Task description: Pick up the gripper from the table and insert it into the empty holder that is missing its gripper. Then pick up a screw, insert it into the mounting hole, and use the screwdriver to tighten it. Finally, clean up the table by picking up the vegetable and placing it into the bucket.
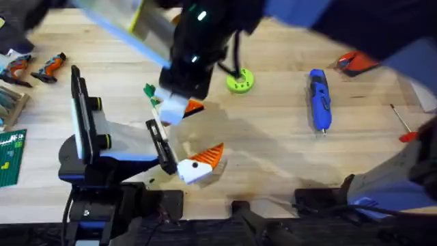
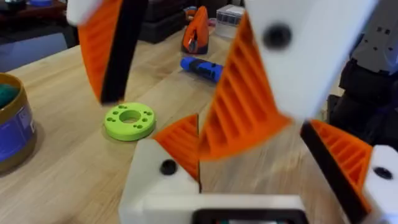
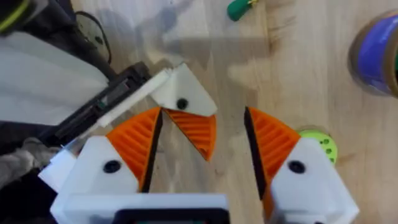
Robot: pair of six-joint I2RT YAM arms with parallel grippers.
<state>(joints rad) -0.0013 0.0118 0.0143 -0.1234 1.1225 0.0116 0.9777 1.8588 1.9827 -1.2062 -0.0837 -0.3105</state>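
My right gripper [image 1: 179,108] hangs open from above, its fingers interleaved with those of my left gripper [image 1: 201,164], which is also open. In the right wrist view, one white left-arm mount [image 3: 183,99] with an orange tip and a dark hole sits inside the right gripper [image 3: 204,118]. In the left wrist view, a right-arm finger stands inside the left gripper [image 2: 249,127]. The green vegetable [image 1: 149,90] lies on the table beside the bucket [image 2: 12,118]. The blue screwdriver [image 1: 319,99] lies at the right. A loose gripper, a bare holder and a screw are out of view.
A lime-green disc [image 1: 240,80] lies in the middle of the table. A red-handled rod [image 1: 403,126] and an orange-red object [image 1: 355,63] sit at the far right. Small orange-and-dark tool-like objects and a green board [image 1: 10,157] are at the left edge.
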